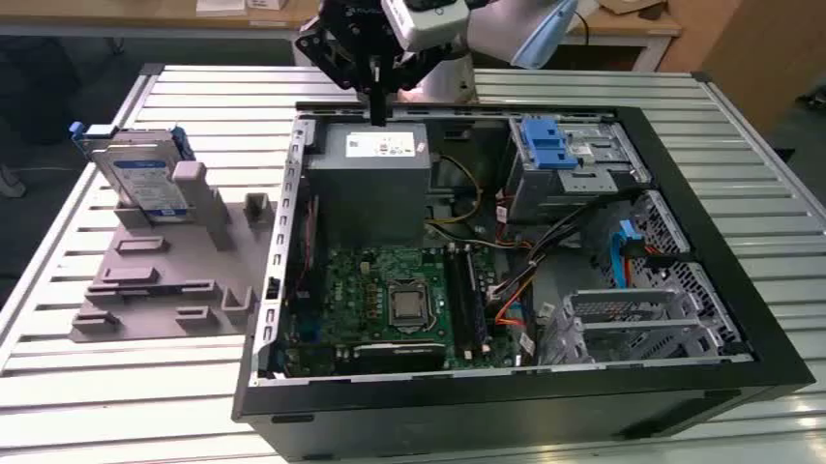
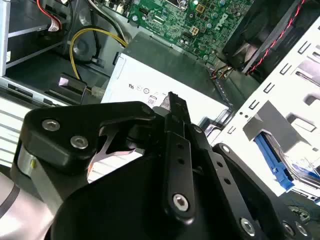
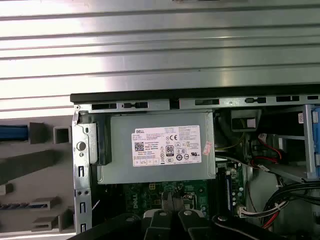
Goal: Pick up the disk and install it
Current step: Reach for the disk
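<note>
The disk [image 1: 139, 174] stands on edge in a grey holder [image 1: 168, 280] at the exterior view's left, well apart from the gripper [image 1: 378, 114]. The gripper's fingers are pressed together, empty, over the power supply [image 1: 374, 179]. The disk is likely stiff, weighty and shock-sensitive, so its blue frame edges look the safest hold.

The disk [image 1: 139, 174] is silver with a blue edge, the board [image 1: 374, 282] is green, the gripper [image 1: 377, 114] black, the table [image 1: 207, 92] silver-striped.
</note>
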Controlling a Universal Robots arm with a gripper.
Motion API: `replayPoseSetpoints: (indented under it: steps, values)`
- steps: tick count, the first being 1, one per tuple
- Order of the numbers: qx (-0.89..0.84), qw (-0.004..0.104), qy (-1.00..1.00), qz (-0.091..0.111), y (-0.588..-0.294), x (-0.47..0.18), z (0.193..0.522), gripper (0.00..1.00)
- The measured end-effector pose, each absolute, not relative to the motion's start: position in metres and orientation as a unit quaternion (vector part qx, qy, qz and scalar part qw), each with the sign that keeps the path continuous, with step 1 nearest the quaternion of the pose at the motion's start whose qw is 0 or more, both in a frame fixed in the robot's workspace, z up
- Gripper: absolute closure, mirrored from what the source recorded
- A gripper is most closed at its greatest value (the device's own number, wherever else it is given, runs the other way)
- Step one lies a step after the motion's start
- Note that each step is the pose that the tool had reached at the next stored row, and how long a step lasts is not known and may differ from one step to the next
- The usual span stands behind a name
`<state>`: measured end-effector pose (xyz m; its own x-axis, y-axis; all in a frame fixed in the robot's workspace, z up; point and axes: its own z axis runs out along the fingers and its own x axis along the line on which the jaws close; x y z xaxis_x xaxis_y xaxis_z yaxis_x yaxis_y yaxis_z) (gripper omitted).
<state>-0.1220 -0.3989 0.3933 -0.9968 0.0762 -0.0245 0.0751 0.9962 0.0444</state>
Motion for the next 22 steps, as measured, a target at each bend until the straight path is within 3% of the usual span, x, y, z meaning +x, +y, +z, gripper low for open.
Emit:
replayPoseSetpoints:
  steps: [22]
  values:
    - [0.038,0.013,0.999,0.022,-0.3989,-0.129,0.393,0.89]
